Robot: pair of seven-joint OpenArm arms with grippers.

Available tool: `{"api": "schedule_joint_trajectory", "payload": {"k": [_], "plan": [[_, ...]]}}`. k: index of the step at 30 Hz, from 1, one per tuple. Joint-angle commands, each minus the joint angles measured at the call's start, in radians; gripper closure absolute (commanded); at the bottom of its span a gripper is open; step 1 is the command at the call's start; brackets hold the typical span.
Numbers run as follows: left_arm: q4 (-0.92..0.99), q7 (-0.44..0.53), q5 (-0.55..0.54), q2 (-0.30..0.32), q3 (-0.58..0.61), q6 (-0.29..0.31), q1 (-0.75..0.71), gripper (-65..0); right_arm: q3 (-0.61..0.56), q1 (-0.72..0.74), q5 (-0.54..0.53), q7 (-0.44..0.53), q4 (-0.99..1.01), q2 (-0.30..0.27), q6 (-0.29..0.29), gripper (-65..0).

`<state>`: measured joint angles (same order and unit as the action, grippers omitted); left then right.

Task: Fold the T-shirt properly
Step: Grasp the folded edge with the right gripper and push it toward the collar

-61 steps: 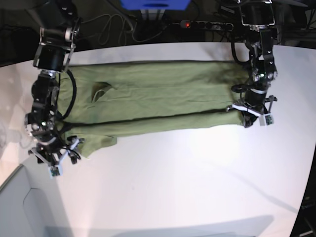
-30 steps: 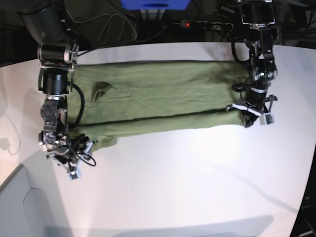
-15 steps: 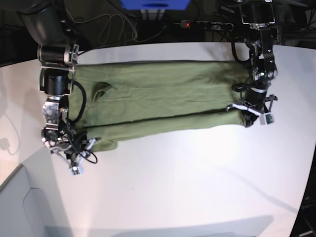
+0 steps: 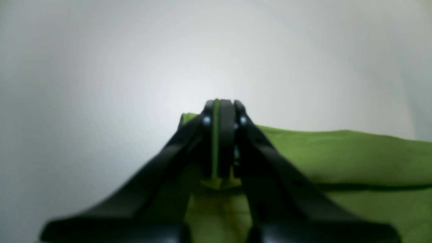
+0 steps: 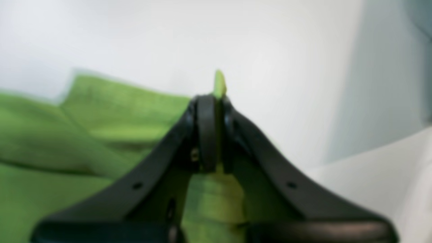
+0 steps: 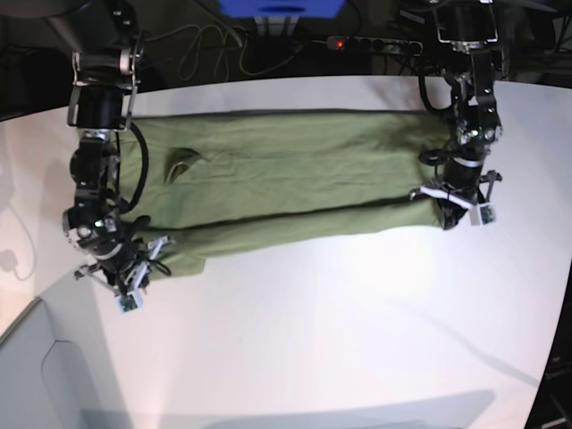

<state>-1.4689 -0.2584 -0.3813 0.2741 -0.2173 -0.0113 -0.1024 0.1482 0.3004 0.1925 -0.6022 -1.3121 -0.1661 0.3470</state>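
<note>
Overhead, the T-shirt [image 6: 286,183] lies spread lengthwise across the white counter [image 6: 357,340], its near edge already doubled over. Up close, the left pincer [image 4: 219,141] is clamped on a thin green fold at one end. Likewise, the right pincer [image 5: 211,131] is pinched shut with cloth poking out between its tips. Both corners look secured, so the next move is probably the right pincer carrying its corner back while the left stays nearly still.

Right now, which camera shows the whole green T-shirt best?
The base view: the T-shirt lies stretched across the white table, seen end to end. Each wrist view shows just a blurry green corner pinched in that arm's hand.
</note>
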Motion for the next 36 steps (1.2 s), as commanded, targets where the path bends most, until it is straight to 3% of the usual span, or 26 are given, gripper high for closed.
{"api": "schedule_joint_trajectory", "payload": {"k": [1,12,20,36], "plan": [[-0.020,0.029,-0.002,0.012,-0.004,0.003,0.010,0.0,0.003,0.006,-0.006,0.017,-0.044,-0.010,0.014,0.0],[-0.020,0.031,-0.002,0.012,-0.006,0.004,0.010,0.0,0.006,-0.151,-0.006,0.017,-0.246,-0.022,0.014,0.0],[-0.034,0.024,-0.002,-0.008,-0.078,0.010,-0.004,0.0,0.006,-0.278,-0.006,0.017,-0.384,-0.025,0.014,0.0],[-0.034,0.023,-0.002,-0.006,-0.081,0.010,-0.006,0.0,0.006,-0.413,-0.006,0.024,-0.403,-0.025,0.014,0.0]]}}
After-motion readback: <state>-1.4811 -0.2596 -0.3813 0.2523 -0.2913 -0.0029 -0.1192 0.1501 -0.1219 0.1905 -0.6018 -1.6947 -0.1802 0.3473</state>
